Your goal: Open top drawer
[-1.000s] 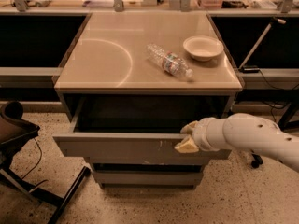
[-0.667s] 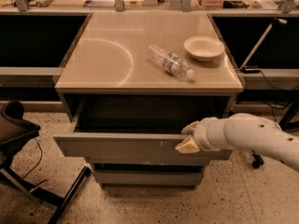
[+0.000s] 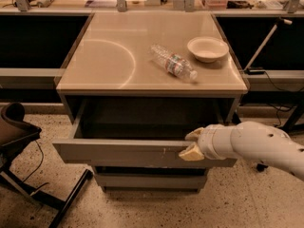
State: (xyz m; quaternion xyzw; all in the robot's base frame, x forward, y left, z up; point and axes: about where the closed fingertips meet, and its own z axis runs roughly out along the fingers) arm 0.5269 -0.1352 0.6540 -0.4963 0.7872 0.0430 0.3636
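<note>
One tan claw (image 3: 187, 146), on a smooth white arm (image 3: 256, 144) cut off at the edge, is pinching the rim of the flat grey top drawer (image 3: 118, 152), standing open beneath a glossy tabletop (image 3: 104, 65); its inside is lying in shadow.

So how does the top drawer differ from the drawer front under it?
The top drawer is pulled out, its inside showing; the lower drawer front sits pushed in. The top drawer's front is taller than the lower drawer front. The gripper is at the top drawer's front, right of centre, not at the lower drawer front. Both are grey, without handles.
</note>
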